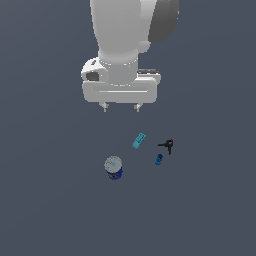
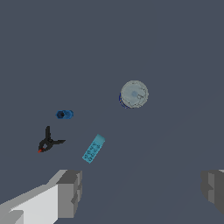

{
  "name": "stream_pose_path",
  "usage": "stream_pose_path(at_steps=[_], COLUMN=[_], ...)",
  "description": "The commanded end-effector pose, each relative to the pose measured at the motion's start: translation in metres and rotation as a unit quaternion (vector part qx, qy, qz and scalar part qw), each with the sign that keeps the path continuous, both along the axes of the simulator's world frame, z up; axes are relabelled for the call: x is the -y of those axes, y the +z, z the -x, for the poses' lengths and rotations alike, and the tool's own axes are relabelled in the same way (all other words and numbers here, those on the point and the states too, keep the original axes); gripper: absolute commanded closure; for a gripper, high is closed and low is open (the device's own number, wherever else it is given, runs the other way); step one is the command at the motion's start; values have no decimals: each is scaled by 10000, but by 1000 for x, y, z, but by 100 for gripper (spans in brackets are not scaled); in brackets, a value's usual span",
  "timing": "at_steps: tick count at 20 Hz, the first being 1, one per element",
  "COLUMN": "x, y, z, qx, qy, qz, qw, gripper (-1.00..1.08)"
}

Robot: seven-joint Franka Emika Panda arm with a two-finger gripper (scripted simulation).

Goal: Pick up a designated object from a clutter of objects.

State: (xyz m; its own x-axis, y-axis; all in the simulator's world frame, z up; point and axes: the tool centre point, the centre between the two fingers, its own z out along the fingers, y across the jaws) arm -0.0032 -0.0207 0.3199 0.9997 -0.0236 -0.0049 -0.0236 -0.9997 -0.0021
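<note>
Hand (image 1: 120,107) hangs wide and empty, well above the short dark-blue pale-topped can (image 1: 114,168); approach, grasp and lift all remain.

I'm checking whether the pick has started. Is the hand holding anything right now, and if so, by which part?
Nothing is held. The hand hangs open above the surface, its fingers spread with only bare floor between them. The blue can stands untouched below.

Blue can (image 1: 114,168) stands clear; teal block (image 1: 139,141) nearest.
</note>
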Motion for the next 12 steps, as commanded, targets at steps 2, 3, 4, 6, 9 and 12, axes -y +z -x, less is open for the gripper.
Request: stream_pose_path(at_steps=[2,3,4,6,9,12], x=[2,3,4,7,11,16], y=[-10,-14,-19,-29,-48,-72], z=[-8,-11,-14,-21,-33,-47], qx=[-2,-1,-1,1,3,7], qy=[28,38,50,76,124,183], qz=[4,5,6,9,13,17], qw=[10000,10000,10000,10000,9999,9998], gripper=[-92,-92,-92,-92,-92,-92])
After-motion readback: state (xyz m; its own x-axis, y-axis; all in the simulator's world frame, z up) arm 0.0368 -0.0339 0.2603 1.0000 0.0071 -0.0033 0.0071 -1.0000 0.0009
